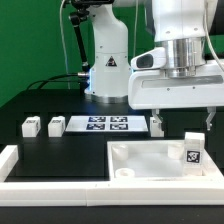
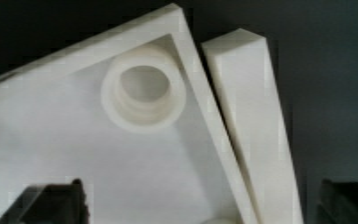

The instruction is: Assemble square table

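Your large white square plastic slab with a raised rim (image 1: 140,160) lies at the near corner of the black surface (image 1: 60,150) on the exterior view's right, tucked beside the long white border rail (image 2: 247,120). Judge it stiff, light and slick: take it by the rim near a corner, not across the flat. The end effector (image 1: 182,118) hangs above it, fingers wide apart, holding nothing. 3 small white tagged leg blocks (image 1: 55,125) flank the marker board (image 1: 105,123). Only black-and-white tags (image 1: 192,155) show; you get no readable writing.
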`<state>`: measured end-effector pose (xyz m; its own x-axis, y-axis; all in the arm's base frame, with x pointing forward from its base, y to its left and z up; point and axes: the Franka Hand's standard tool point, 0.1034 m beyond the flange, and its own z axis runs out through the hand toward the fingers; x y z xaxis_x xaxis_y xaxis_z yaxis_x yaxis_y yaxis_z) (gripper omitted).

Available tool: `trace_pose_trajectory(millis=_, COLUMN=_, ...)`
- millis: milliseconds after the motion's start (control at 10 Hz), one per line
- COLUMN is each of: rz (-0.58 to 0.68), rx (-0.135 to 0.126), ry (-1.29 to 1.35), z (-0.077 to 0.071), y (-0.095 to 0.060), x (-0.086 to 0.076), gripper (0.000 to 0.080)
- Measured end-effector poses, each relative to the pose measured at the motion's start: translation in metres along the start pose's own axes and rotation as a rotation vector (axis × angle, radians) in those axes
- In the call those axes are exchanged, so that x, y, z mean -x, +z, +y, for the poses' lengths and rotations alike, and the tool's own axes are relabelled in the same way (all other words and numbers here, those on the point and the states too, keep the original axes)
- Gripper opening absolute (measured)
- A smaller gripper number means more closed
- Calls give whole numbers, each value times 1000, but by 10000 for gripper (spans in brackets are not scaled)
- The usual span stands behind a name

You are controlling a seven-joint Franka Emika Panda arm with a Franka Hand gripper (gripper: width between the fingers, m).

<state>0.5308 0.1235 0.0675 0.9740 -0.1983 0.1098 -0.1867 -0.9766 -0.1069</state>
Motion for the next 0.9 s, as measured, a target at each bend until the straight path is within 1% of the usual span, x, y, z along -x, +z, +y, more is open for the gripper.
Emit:
trace_pose_trajectory(millis=100, rz=-2, rx=2, ry=-50, z=1, y=1, x=2, gripper=648)
trace_pose_trajectory(millis=200, rz=-22, rx=8, ry=-69, z=2, y=6, x=15, gripper=648)
trace_pose_trajectory(millis=300, rz=-47, rx=20, ry=-158, z=10, y=11, x=31, gripper=648)
trace_pose_trajectory(millis=500, rz=-108, rx=42, ry=-318, z=33, y=14, x=69, gripper=648)
trace_pose_trajectory(millis=600, rz=-114, rx=45, ry=-356, z=38, y=15, x=78, gripper=648)
trace_pose_trajectory(millis=700, rz=-81, rx=59, ry=-404, z=37, y=17, x=85, gripper=648)
trace_pose_trajectory(millis=900, rz=-98, rx=58, ry=-395, z=37, y=17, x=83, gripper=648)
